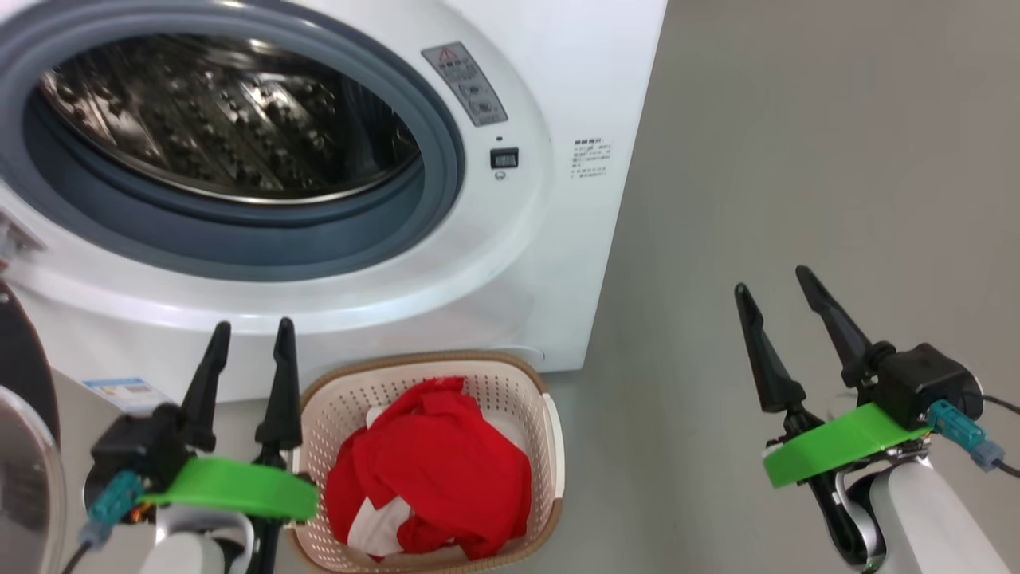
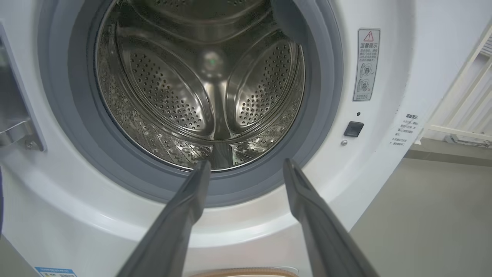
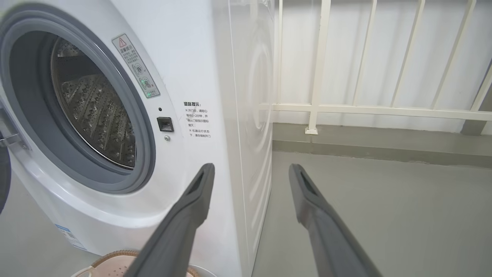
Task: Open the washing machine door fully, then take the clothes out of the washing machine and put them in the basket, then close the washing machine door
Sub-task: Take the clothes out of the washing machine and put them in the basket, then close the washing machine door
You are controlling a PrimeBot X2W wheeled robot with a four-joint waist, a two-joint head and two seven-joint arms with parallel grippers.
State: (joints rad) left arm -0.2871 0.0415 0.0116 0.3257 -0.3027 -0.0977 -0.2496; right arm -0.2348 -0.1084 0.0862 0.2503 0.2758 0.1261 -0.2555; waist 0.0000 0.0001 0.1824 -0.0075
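Red clothes (image 1: pixel 434 470) lie in the basket (image 1: pixel 430 357); the left gripper (image 1: pixel 253 327), jaws wide and empty, should push the washing machine door (image 1: pixel 20 375) shut by its rim.

Right gripper (image 3: pixel 250 171) is seen with fingers spread wide and nothing held, tips aimed at the front right corner of the washing machine (image 3: pixel 200 57). The grey rubber ring (image 3: pixel 77 169) and perforated steel drum (image 3: pixel 96 111) are exposed. A warning sticker (image 3: pixel 135 65) and latch slot (image 3: pixel 165 124) are located right of the ring. The basket (image 3: pixel 109 255) rim is cut off at the bottom edge, on the grey floor (image 3: pixel 384 207) against the machine's foot. A white railing (image 3: pixel 319 69) is seen along the floor's far edge.
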